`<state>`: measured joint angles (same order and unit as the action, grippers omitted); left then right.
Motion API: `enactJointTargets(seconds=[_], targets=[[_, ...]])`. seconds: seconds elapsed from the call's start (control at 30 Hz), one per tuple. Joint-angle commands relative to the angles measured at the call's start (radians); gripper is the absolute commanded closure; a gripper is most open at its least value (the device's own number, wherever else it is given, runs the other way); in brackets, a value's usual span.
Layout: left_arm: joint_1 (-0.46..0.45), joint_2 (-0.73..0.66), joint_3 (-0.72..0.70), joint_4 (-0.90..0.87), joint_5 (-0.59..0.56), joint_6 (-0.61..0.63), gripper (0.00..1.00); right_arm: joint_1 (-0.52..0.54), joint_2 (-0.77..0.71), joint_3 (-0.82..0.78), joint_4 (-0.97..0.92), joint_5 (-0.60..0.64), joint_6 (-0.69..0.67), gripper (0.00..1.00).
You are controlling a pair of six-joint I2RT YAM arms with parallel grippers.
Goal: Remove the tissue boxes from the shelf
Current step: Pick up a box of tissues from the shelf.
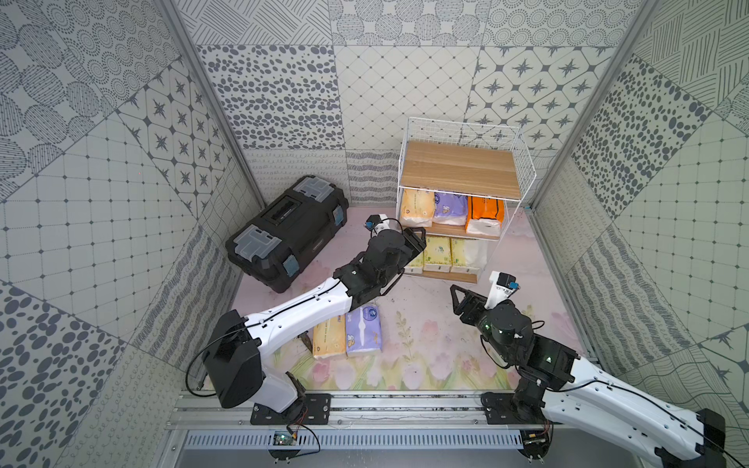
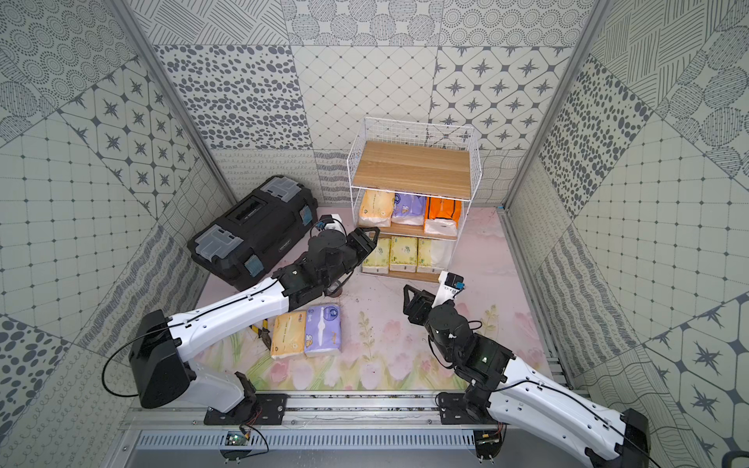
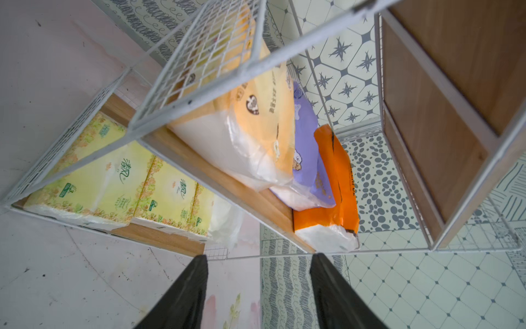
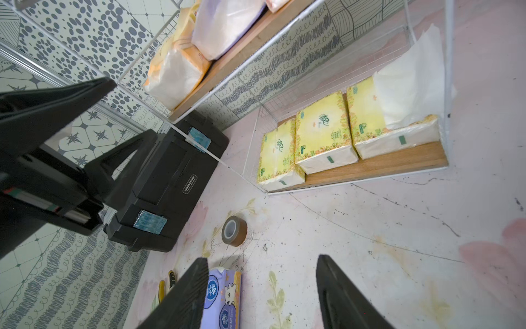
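Observation:
The white wire shelf [image 1: 460,170] stands at the back right. Its middle board holds three tissue boxes: pale orange [image 1: 416,208], lavender [image 1: 450,208] and bright orange [image 1: 484,214]. Yellow-green packs [image 1: 437,253] line the bottom board. A pale orange pack [image 1: 329,338] and a lavender pack [image 1: 363,330] lie side by side on the floor. My left gripper [image 3: 259,256] is open and empty at the shelf's front left corner, facing the middle tier. My right gripper [image 4: 263,259] hangs open and empty over the floor, well to the right of the lavender floor pack [image 4: 223,296].
A big black toolbox [image 1: 287,233] lies left of the shelf. A brown tape roll [image 4: 234,230] stands on the floor between the toolbox and the shelf. Yellow-handled pliers [image 2: 263,334] lie beside the floor packs, under my left arm. Patterned walls close in on three sides.

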<state>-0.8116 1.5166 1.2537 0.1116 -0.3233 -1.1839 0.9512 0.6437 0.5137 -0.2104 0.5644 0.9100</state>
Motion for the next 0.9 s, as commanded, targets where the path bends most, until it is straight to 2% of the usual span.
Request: enactJointTargets(seconds=[0.0,0.27,0.63,0.87], targets=[[0.000,0.066,0.110,-0.065,-0.128,-0.066,0.40,-0.003,-0.021,-0.012,0.000,0.027,-0.009,0.36],[0.010,0.145,0.219,-0.149,-0.177,-0.123,0.51,-0.003,-0.072,-0.024,-0.022,0.039,-0.006,0.35],[0.028,0.203,0.266,-0.204,-0.224,-0.185,0.66,-0.003,-0.116,-0.021,-0.052,0.051,-0.011,0.35],[0.033,0.222,0.281,-0.195,-0.213,-0.184,0.89,-0.003,-0.134,-0.009,-0.082,0.045,-0.013,0.35]])
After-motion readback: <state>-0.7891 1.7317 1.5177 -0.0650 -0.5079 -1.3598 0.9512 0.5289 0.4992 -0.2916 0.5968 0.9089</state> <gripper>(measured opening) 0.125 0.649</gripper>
